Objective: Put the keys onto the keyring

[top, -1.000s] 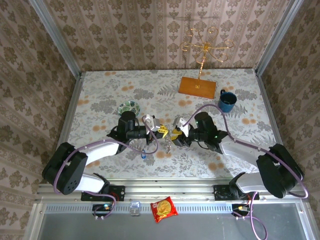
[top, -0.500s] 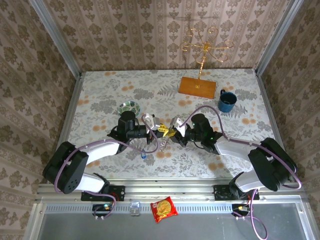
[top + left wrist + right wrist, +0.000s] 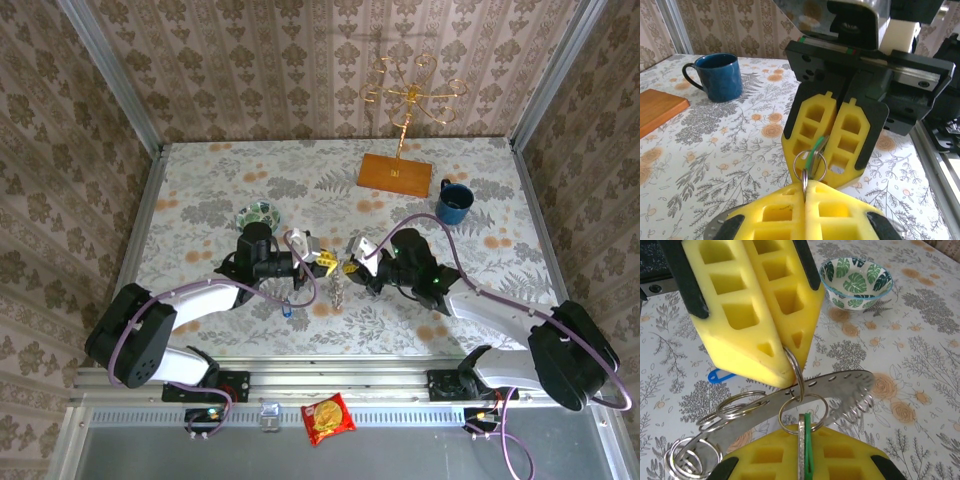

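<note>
- Seen from above: left end effector [image 3: 327, 262] and right end effector [image 3: 349, 268] tip to tip over the desk [image 3: 200, 180], near the middle of its near edge.
- Hanging just below the two sets of yellow fingers: the keyring [image 3: 338, 291], a small metal cluster.
- Lying on the desk close to the near edge, beside the left arm: the blue key [image 3: 287, 311], apart from the keyring.
- Toward the far right corner: a wooden board [image 3: 394, 174] carrying a gold stand [image 3: 410, 90], with a blue mug [image 3: 455, 203] just right of it.
- Behind the left wrist: a leaf-patterned bowl [image 3: 250, 208].
- Off the desk, past its near edge: a snack packet [image 3: 328, 417].
- Seen from the left wrist: left end effector [image 3: 805, 187] clenched on a split ring of the keyring [image 3: 804, 176].
- Facing it: right end effector [image 3: 822, 170] clamped on the green key [image 3: 814, 150], which crosses that ring.
- Seen from the right wrist: right end effector [image 3: 802, 435] grasping the green key [image 3: 807, 450], its top inside a split ring.
- Above: left end effector [image 3: 790, 377] pinching a ring threaded through the keyring's flat perforated strip [image 3: 835, 385], with more rings bunched at the strip's other end.
</note>
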Robot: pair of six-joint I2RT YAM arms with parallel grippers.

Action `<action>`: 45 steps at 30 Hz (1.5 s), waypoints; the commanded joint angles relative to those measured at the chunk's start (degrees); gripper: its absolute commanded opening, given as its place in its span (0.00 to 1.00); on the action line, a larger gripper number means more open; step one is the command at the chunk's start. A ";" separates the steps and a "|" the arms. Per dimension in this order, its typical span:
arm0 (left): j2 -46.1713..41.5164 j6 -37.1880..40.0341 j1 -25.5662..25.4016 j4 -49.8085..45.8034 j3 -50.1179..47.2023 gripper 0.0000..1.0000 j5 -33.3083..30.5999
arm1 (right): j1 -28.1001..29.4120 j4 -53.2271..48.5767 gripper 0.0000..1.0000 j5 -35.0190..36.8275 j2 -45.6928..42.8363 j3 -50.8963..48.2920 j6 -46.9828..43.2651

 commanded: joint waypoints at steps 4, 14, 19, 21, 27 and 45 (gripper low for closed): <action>-1.22 4.19 0.37 -5.61 1.63 0.00 0.27 | 0.00 -5.41 0.00 0.78 -2.39 3.76 -1.68; -1.59 3.93 0.50 -5.57 1.31 0.36 -0.51 | 0.09 -10.47 0.00 2.15 -1.85 7.32 -2.56; -4.81 1.08 1.90 -1.08 -1.43 0.55 -3.66 | 0.24 -15.73 0.00 3.99 -3.71 9.84 -4.14; -6.80 -0.17 2.50 0.76 -2.85 0.58 -6.56 | 0.42 -18.03 0.00 4.78 -4.24 11.10 -4.79; -14.19 -3.62 4.59 3.67 -6.83 0.65 -20.97 | 1.82 -20.70 0.00 5.79 -4.29 14.10 -4.70; -26.11 -11.00 8.81 -3.36 -8.96 0.67 -38.00 | 4.50 -9.90 0.00 9.88 13.25 15.02 1.51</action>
